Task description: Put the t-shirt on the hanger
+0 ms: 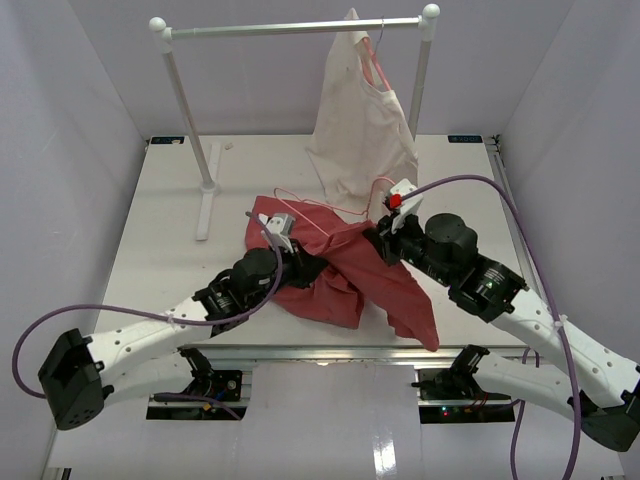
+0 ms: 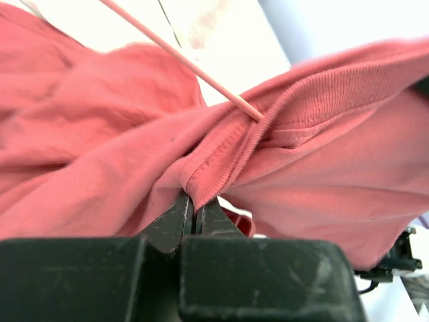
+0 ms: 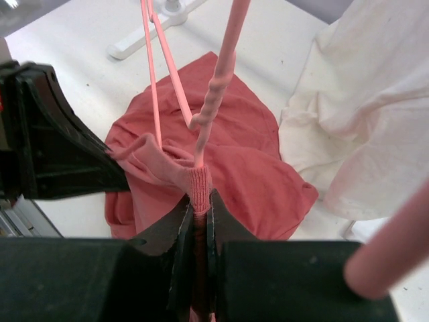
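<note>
The salmon t-shirt (image 1: pixel 345 275) is held bunched above the table between my two arms. The thin pink hanger (image 1: pixel 318 205) lies across its top, and its wire (image 3: pixel 216 87) runs down into the ribbed collar (image 3: pixel 200 184). My right gripper (image 3: pixel 200 204) is shut on that collar where the wire enters it; in the top view it (image 1: pixel 376 238) sits at the cloth's right edge. My left gripper (image 2: pixel 194 204) is shut on a ribbed fold of the t-shirt (image 2: pixel 221 157), just below where the hanger wire (image 2: pixel 181 57) slips under the cloth. The left gripper (image 1: pixel 312 262) is close beside the right one.
A cream garment (image 1: pixel 358 125) hangs on another pink hanger from the rail (image 1: pixel 295 29) of a white rack at the back. The rack's left post and foot (image 1: pixel 205 200) stand just left of the t-shirt. The cream cloth (image 3: pixel 362 114) hangs down behind the shirt.
</note>
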You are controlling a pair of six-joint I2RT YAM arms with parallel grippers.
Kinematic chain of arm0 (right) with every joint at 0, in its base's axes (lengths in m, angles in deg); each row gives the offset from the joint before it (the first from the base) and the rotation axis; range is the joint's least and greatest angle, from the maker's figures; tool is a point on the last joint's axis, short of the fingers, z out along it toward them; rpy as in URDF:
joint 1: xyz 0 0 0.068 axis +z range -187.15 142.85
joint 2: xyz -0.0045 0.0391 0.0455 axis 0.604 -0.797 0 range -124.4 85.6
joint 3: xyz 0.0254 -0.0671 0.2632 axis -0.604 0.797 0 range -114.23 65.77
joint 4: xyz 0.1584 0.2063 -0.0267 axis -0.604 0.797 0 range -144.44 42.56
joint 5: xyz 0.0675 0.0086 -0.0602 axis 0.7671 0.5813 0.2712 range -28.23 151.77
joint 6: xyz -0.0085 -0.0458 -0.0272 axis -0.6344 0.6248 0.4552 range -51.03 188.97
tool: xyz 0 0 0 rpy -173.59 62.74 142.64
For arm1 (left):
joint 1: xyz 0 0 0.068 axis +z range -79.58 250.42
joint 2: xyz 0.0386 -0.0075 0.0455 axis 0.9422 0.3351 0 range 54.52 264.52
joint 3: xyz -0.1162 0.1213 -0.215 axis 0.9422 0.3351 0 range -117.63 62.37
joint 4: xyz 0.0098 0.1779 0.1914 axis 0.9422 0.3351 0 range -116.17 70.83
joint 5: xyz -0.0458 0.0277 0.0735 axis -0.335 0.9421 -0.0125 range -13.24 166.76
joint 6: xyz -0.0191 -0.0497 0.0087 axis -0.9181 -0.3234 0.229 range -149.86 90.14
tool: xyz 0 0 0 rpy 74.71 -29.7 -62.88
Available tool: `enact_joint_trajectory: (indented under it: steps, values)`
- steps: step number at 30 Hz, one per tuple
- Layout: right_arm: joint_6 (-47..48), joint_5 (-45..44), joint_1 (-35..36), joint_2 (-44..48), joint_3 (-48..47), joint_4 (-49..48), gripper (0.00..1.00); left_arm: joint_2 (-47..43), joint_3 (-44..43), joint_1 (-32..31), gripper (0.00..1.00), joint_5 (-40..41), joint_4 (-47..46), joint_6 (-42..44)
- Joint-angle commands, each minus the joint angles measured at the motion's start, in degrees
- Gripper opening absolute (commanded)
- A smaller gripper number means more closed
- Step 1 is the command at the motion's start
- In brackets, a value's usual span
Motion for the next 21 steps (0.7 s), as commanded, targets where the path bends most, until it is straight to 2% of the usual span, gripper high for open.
enact_joint_trajectory:
  steps: [1, 3, 5, 6, 8, 9, 16, 20, 21]
  values:
    - [5.3, -7.2, -0.4, 5.9, -0.3, -1.7, 0.08, -7.1, -2.5, 1.1, 0.09, 11.6, 18.9, 3.0]
    - [5.3, -6.3, -0.4, 6.5, 0.0, -1.7, 0.08, -8.5, -3.1, 1.1, 0.21, 10.3, 19.8, 4.6]
    - [5.1, -4.9, -0.4, 6.6, 0.0, -1.7, 0.08, -8.7, -4.0, 1.2, 0.26, 8.1, 20.3, 5.5]
    - [5.1, -4.4, -0.4, 6.5, -0.1, -1.8, 0.08, -8.5, -4.3, 1.2, 0.21, 7.3, 20.4, 5.6]
    - [4.6, -3.4, -0.4, 6.2, -0.3, -1.9, 0.08, -7.7, -4.2, 1.2, 0.03, 5.8, 19.7, 5.7]
    - [4.6, -3.2, -0.4, 6.2, -0.3, -2.0, 0.08, -7.4, -4.1, 1.2, 0.0, 5.4, 19.5, 5.7]
    - [3.8, -1.8, -0.4, 5.6, 0.1, -2.5, 0.08, -3.5, -3.7, 1.2, 0.0, 1.4, 15.7, 6.9]
    - [3.1, -2.1, -0.4, 5.3, 0.5, -2.8, 0.08, -4.1, -2.2, 1.2, 0.33, -3.5, 10.1, 6.0]
    - [3.0, -2.0, -0.4, 5.2, 0.6, -2.9, 0.08, -4.1, -1.9, 1.2, 0.38, -4.4, 9.0, 5.4]
